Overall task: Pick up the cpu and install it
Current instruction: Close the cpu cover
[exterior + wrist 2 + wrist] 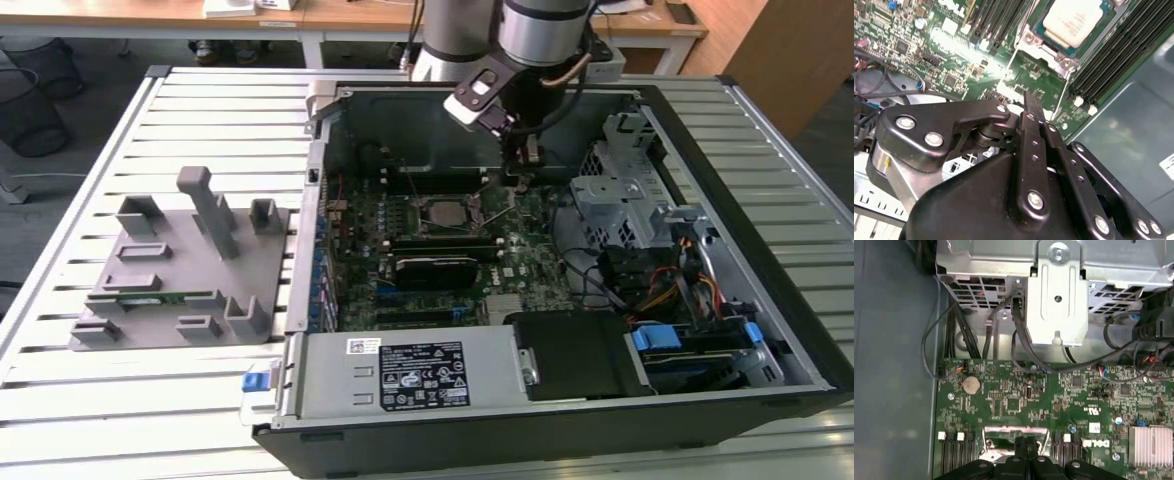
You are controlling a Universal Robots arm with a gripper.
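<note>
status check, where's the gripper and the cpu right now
Gripper shut, empty, above the motherboard. Cpu lying in its socket, apart from the gripper. Nothing between them.

Desk [747, 130]: pale slatted metal profile, ribs running across the exterior view, glare picked up on the slats toward that view's right. Light-wood tabletops [360, 15] are seen behind it on white legs [311, 48]. Floor [120, 55] is plain grey and matte. Two black wire-mesh bins are stood on it at the exterior view's left, one nearer [30, 120], one further back [54, 60]. A white cable [40, 178] is laid on the floor beside the nearer bin. A wood-veneer panel [787, 50] is set upright at the far corner on the exterior view's right. Lighting is even and diffuse, with shadows kept soft.
</note>
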